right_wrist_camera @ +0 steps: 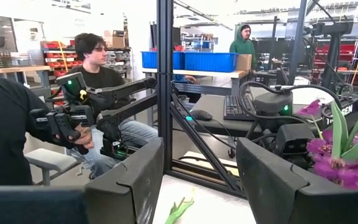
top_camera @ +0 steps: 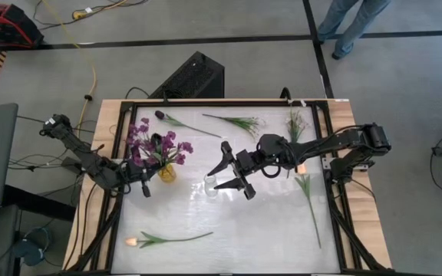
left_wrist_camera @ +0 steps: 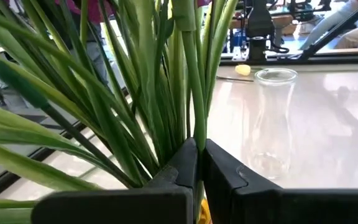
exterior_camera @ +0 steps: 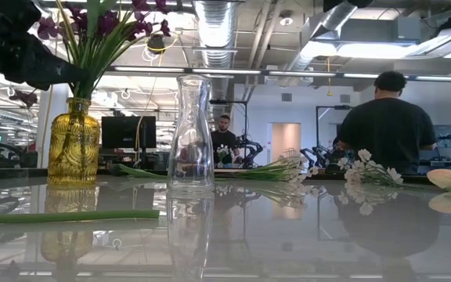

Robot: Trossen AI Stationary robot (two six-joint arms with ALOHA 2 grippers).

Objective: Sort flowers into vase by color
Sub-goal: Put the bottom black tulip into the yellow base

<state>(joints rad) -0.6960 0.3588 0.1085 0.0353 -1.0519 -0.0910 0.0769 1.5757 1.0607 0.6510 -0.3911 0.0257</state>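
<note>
The white bench holds everything, so it comes first. On its left side stands a yellow vase full of purple flowers. They are all one color, which is why they share that vase.

Near the middle stands a clear glass bottle. It looks empty, so it is likely waiting for a different color.

The left end effector sits just beside the yellow vase. In the left wrist view its fingers are pressed together on a green stem. I think it is setting that stem into the bunch.

The right end effector hovers by the clear bottle with its fingers spread and nothing between them. It is probably ready to fetch the next flower.

More flowers lie flat on the bench, not yet sorted. A pale orange tulip lies at the near left. Another tulip lies on the right. A white sprig and a second sprig lie at the far side, and a dark purple bud lies far left.
</note>
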